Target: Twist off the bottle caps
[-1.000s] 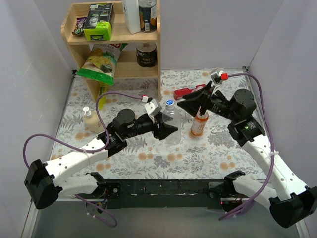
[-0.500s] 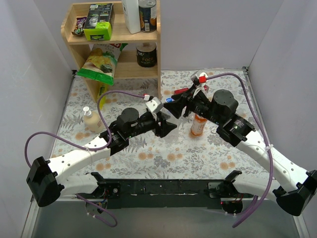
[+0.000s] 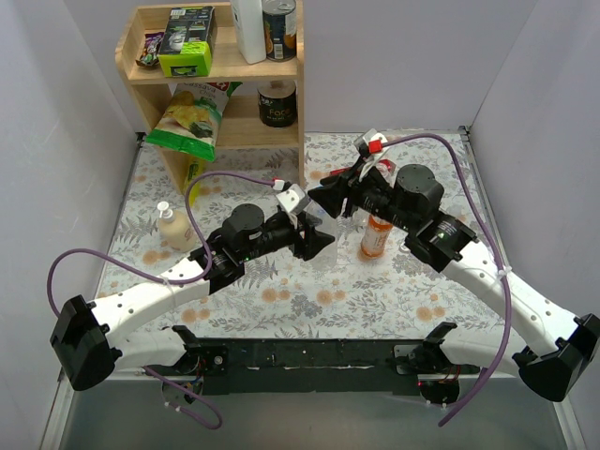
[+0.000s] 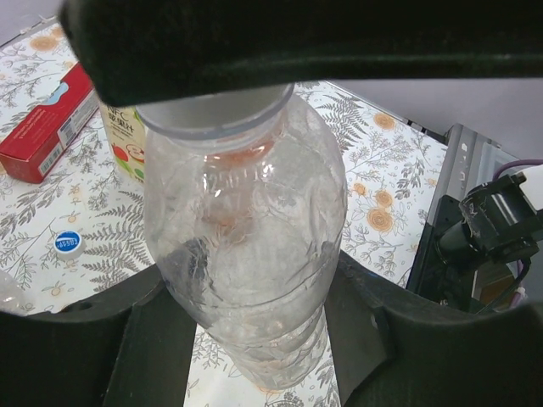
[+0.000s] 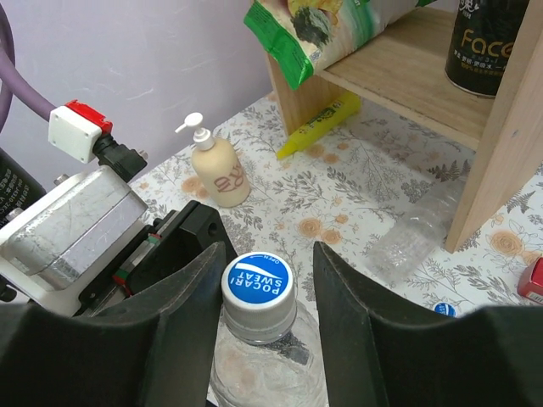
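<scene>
My left gripper (image 3: 314,239) is shut on the body of an upright clear bottle (image 4: 246,246) and holds it above the table. The bottle's cap (image 5: 257,288), white with a blue Pocari Sweat top, is on its neck. My right gripper (image 5: 267,264) is open and straddles this cap from the side, one finger close to its side and the other apart from it. In the top view my right gripper (image 3: 324,200) hides the cap. The orange-liquid bottle (image 3: 376,236) stands just right of the clear one. Another clear bottle (image 5: 416,233) lies by the shelf.
A loose blue cap (image 4: 68,243) lies on the floral table cover near a red box (image 4: 47,127). A pump lotion bottle (image 3: 172,226) stands at the left. A wooden shelf (image 3: 286,103) with a chips bag (image 3: 192,117), tins and a white container stands at the back.
My right gripper has swung left from above the orange bottle to the clear bottle's cap. My left gripper has kept hold of the clear bottle.
</scene>
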You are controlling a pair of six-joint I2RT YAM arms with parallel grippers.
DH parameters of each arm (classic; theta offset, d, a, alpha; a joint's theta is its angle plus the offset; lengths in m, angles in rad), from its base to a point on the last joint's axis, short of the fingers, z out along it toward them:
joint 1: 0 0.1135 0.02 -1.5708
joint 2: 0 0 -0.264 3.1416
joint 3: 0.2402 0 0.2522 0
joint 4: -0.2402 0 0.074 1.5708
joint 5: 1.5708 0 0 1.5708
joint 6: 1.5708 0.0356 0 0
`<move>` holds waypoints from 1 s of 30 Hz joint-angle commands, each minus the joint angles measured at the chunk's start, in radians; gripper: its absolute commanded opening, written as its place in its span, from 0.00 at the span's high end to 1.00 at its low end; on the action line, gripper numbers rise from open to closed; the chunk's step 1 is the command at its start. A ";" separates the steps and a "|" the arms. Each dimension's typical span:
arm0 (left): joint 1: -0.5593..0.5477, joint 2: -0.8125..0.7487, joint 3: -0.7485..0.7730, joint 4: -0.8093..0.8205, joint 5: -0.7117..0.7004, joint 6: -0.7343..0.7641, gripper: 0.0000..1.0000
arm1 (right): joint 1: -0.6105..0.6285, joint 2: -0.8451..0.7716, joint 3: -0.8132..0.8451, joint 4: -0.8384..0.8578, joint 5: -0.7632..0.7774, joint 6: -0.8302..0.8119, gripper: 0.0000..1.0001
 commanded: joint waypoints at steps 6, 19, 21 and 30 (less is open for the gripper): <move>-0.010 -0.001 0.044 -0.002 -0.026 0.025 0.65 | 0.003 0.023 0.069 0.007 -0.011 -0.012 0.57; -0.015 -0.037 0.030 0.025 0.061 0.051 0.64 | -0.068 0.029 0.120 -0.062 -0.325 0.006 0.99; -0.015 -0.059 0.021 0.035 0.115 0.052 0.64 | -0.108 0.021 0.111 -0.050 -0.391 0.032 0.99; -0.010 -0.108 -0.002 0.150 0.411 -0.014 0.64 | -0.193 -0.012 0.057 0.120 -0.673 0.123 0.99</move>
